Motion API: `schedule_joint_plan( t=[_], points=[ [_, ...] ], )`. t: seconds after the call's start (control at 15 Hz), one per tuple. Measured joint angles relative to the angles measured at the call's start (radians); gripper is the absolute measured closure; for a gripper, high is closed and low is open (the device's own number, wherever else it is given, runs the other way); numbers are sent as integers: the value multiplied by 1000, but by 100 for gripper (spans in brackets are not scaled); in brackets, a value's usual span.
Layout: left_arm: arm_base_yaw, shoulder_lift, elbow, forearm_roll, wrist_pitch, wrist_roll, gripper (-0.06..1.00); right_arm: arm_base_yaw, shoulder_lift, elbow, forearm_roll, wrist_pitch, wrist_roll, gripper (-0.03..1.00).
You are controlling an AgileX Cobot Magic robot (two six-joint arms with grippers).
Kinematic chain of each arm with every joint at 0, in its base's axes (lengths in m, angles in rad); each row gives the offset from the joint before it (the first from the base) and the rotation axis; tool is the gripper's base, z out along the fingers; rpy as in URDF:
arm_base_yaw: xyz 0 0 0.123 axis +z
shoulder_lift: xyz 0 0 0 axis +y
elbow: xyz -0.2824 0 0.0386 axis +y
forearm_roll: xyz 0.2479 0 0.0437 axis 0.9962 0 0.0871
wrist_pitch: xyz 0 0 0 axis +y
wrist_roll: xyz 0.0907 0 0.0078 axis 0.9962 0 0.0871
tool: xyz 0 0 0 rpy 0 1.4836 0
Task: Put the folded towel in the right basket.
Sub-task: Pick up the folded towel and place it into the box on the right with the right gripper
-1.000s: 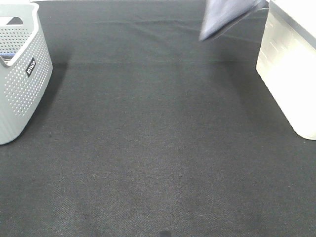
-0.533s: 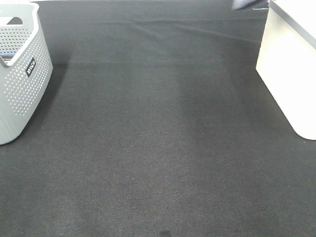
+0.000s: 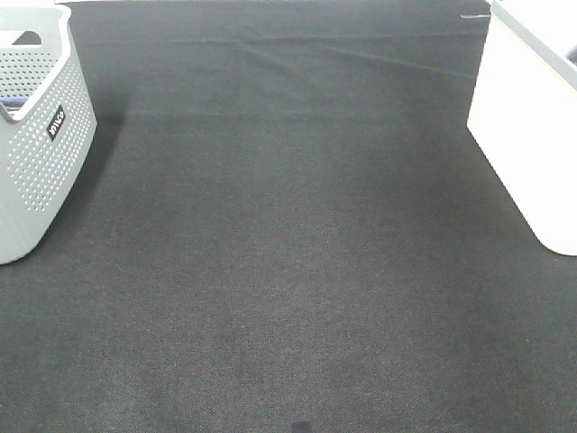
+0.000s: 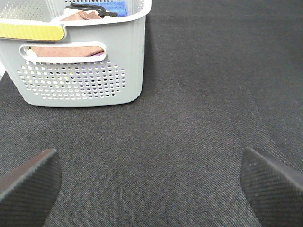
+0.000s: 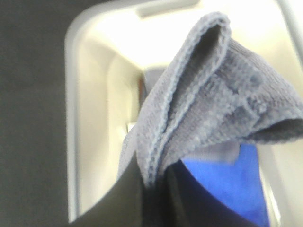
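Observation:
The folded grey-blue towel hangs pinched in my right gripper, which is shut on its lower edge. In the right wrist view the towel is over the open mouth of the white right basket, with a blue cloth lying inside. The exterior high view shows the right basket at the right edge. Only a sliver of the towel shows there, and neither gripper clearly. My left gripper is open and empty, well above the black table cloth.
A grey perforated basket stands at the far left. The left wrist view shows it in front of the left gripper, holding folded cloths. A black cloth covers the table between the two baskets.
The towel that hung at the top of the exterior high view has moved right, toward the right basket, and almost out of that view. The baskets have not moved.

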Motion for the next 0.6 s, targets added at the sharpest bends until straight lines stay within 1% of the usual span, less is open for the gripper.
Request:
schedule_joint_plan(
  t=[0.13, 0.27, 0.33, 0.4, 0.53, 0.6],
  points=[
    [0, 0, 0, 0, 0, 0, -2, -26, 33, 92, 47, -1, 0, 90],
    [0, 0, 0, 0, 0, 0, -2, -28, 52, 107, 51, -1, 0, 90],
    [0, 0, 0, 0, 0, 0, -2, -28, 71, 115, 51, -1, 0, 88],
    [0, 0, 0, 0, 0, 0, -2, -28, 86, 117, 51, -1, 0, 83],
    [0, 0, 0, 0, 0, 0, -2, -28, 100, 118, 51, -1, 1, 53],
    [0, 0, 0, 0, 0, 0, -2, -28, 100, 118, 51, -1, 1, 41]
  ],
)
